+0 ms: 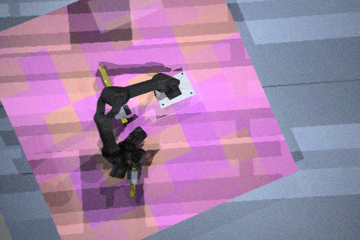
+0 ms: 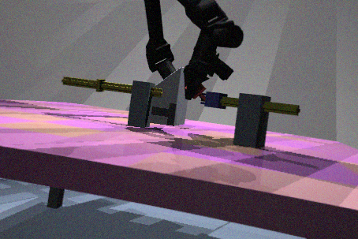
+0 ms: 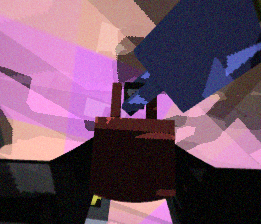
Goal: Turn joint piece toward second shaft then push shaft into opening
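Observation:
The dark red square joint piece is between my gripper's black fingers, which are shut on it. Its two prongs point up in the wrist view to the blue hinge part. The blue part sits on the end of the fixed yellow shaft, held by the grey block. The second yellow shaft passes through the other grey block. Its near end is apart from the joint piece. The joint piece's opening is hidden, so its exact aim cannot be told.
The arm stands on a white base plate and arches over the second shaft in the top view. A pale slanted panel stands behind the second shaft's block. The second shaft carries a collar on its far part.

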Motion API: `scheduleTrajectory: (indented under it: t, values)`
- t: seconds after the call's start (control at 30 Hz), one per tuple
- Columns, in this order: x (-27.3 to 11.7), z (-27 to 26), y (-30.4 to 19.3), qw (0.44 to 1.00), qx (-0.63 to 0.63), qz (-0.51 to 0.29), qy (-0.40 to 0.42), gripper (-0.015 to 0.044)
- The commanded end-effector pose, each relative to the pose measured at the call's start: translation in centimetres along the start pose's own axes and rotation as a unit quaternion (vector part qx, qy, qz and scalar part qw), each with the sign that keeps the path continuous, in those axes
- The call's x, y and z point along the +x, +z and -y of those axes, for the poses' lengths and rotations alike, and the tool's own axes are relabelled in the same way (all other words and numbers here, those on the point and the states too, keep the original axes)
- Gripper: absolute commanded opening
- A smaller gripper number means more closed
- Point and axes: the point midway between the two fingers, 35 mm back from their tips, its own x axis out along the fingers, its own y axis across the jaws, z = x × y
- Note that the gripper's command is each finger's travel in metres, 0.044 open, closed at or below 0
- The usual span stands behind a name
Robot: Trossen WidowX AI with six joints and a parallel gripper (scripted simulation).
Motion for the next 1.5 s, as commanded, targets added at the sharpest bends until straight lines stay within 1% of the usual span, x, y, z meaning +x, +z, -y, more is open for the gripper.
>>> scheduleTrajectory:
  t: [0.0,0.07,0.1,0.33,1.13,1.47]
  values:
    - [0.0,0.0,0.0,1.000,0.000,0.000,0.000,0.0068]
    - [0.0,0.0,0.0,1.000,0.000,0.000,0.000,0.0016]
    - [0.0,0.0,0.0,1.000,0.000,0.000,0.000,0.0000]
    - [0.1,-0.1,-0.1,1.000,0.006,0.014,0.001,0.0000]
    - [2.0,-0.8,-0.4,0.973,0.093,0.212,-0.001,0.0000]
    - [2.1,-0.8,-0.4,0.970,0.096,0.223,-0.002,0.0000]
